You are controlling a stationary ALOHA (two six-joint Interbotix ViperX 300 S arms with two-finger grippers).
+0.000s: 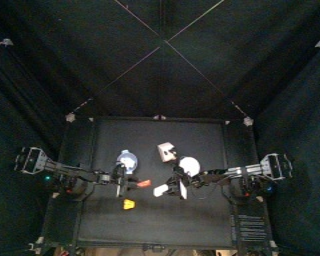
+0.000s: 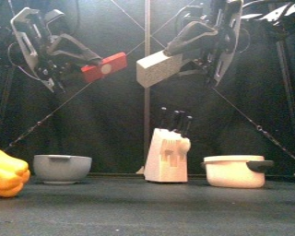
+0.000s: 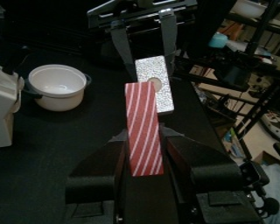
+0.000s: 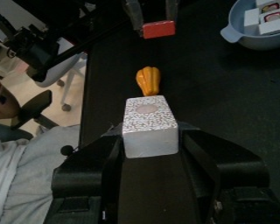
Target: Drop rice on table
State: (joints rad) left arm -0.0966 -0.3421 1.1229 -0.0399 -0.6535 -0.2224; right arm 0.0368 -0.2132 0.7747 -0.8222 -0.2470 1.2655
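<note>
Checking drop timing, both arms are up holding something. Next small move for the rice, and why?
Probably open the right gripper: it clamps the rice high above the table, apart from the red packet in the left gripper.

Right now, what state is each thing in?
Left gripper: shut on the red striped packet, above the table.
Right gripper: shut on the speckled box, also raised.
Pot: upright on table, open.
Gray bowl: upright on table.
Knife block: upright, knives in.
Yellow pepper: lying on table.
</note>
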